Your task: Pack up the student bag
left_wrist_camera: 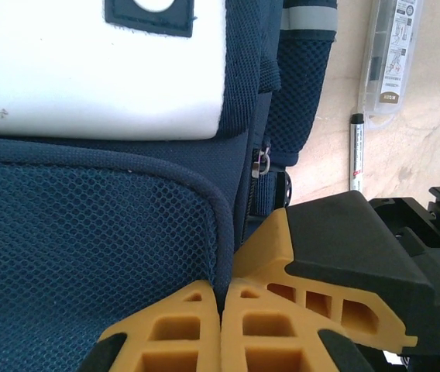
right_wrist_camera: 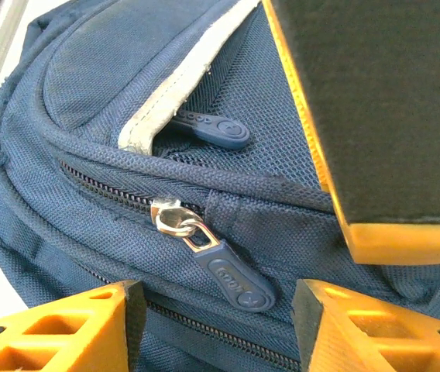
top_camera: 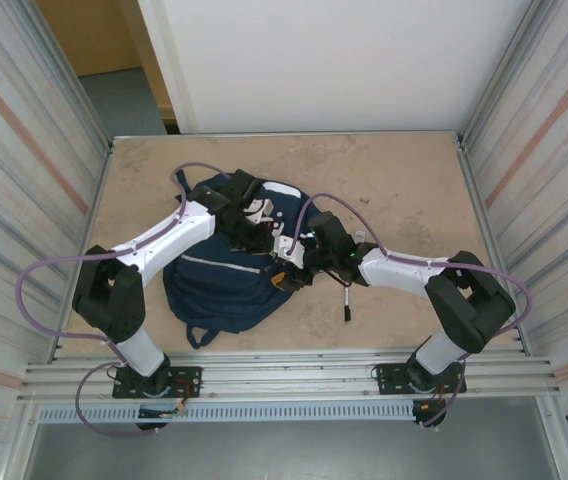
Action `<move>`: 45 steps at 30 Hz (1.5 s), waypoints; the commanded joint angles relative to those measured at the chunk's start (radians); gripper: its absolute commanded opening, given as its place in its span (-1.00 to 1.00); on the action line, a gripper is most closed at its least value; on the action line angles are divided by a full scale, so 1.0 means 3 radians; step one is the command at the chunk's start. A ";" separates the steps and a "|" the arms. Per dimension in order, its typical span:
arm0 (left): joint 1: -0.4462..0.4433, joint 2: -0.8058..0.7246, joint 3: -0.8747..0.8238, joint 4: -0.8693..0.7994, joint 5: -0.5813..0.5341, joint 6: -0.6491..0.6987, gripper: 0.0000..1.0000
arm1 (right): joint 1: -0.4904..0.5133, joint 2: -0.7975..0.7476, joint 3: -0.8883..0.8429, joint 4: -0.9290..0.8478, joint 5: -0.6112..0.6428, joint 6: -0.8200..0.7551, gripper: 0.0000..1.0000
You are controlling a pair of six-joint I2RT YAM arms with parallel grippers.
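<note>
So the tan table (top_camera: pixel 394 180) takes up the middle of the top view. The student bag (top_camera: pixel 219 285) lies flat on it just left of centre, with a strap loop toward the bottom of the frame. Both arms reach in over its top and right side.

The left gripper (left_wrist_camera: pixel 221 293) has its yellow fingers (left_wrist_camera: pixel 181 325) pressed together on the piped edge of the mesh pocket (left_wrist_camera: pixel 88 256) (bottom centre of its wrist view). The right gripper (right_wrist_camera: pixel 216 298) is spread wide, one finger in each bottom corner, straddling a navy zipper pull (right_wrist_camera: pixel 232 279) without touching it.

Upper right of the left wrist view there's a clear packet (left_wrist_camera: pixel 390 58), then a pen (left_wrist_camera: pixel 355 151) just below it on the table.
</note>
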State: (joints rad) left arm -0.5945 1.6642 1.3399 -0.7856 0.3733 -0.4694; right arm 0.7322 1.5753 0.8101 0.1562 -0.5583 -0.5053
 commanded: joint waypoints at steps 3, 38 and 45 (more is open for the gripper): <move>-0.0033 -0.0193 -0.0016 0.0004 0.0478 -0.0061 -1.00 | -0.0083 -0.0062 0.0019 0.0008 -0.0314 0.0015 0.09; -0.0018 -0.0370 -0.0195 0.0085 0.0564 -0.0163 -1.00 | 0.0023 -0.0216 0.0135 -0.0611 -0.0736 -0.0002 -0.75; -0.0019 -0.0411 -0.0293 0.0231 0.0607 -0.0331 -1.00 | 0.0257 -0.0333 -0.0184 -0.0180 -0.0359 0.0242 -1.00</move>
State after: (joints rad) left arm -0.5941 1.5990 1.2598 -0.7654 0.4839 -0.5201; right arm 0.7677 1.4967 0.7925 0.0574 -0.7231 -0.4782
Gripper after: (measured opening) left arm 0.052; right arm 0.048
